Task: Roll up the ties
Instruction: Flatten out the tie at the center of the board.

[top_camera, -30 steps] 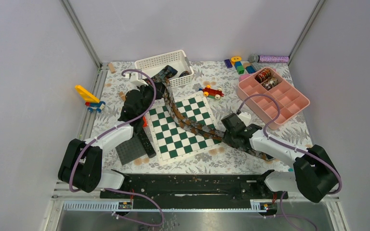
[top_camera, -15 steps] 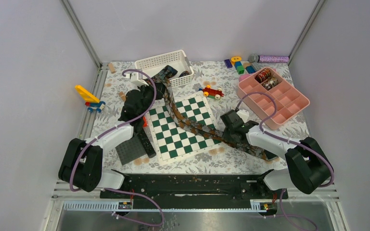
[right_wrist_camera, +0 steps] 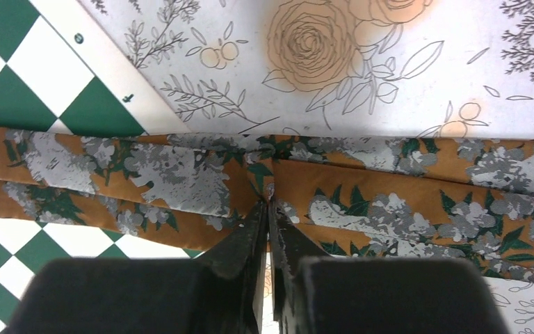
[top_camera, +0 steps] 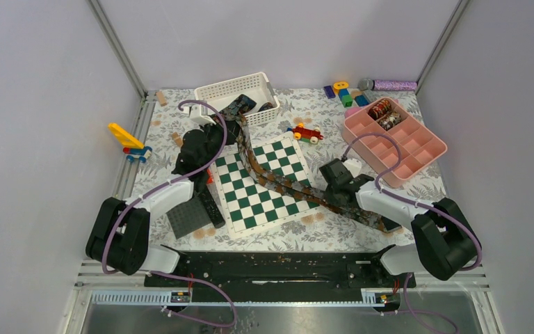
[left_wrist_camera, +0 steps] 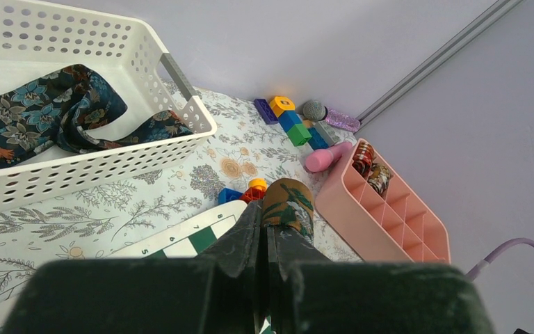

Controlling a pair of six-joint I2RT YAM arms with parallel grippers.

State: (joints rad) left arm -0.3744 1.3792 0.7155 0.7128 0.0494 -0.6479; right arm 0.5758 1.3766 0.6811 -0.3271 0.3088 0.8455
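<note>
A long brown-rust patterned tie (top_camera: 271, 177) runs from beside the white basket (top_camera: 231, 89) across the chessboard (top_camera: 259, 182) to the near right. My left gripper (top_camera: 231, 125) is shut on its far end, which bulges over the fingertips in the left wrist view (left_wrist_camera: 288, 203). My right gripper (top_camera: 332, 196) is shut on the tie's edge by the board's near right corner, bunching the cloth (right_wrist_camera: 267, 193). A dark blue floral tie (left_wrist_camera: 55, 111) lies in the basket. Rolled ties (top_camera: 382, 110) sit in the pink tray (top_camera: 417, 149).
A toy car (top_camera: 307, 133), coloured blocks (top_camera: 346, 94) and a glittery purple tube (top_camera: 393, 85) lie at the back. A yellow toy (top_camera: 128, 141) sits at the left. A dark grey plate (top_camera: 189, 217) and a black bar (top_camera: 211, 206) lie near the left arm.
My right gripper slid a little left and farther along the tie, its arm folding in. My left gripper shifted the tie's far end slightly to the right.
</note>
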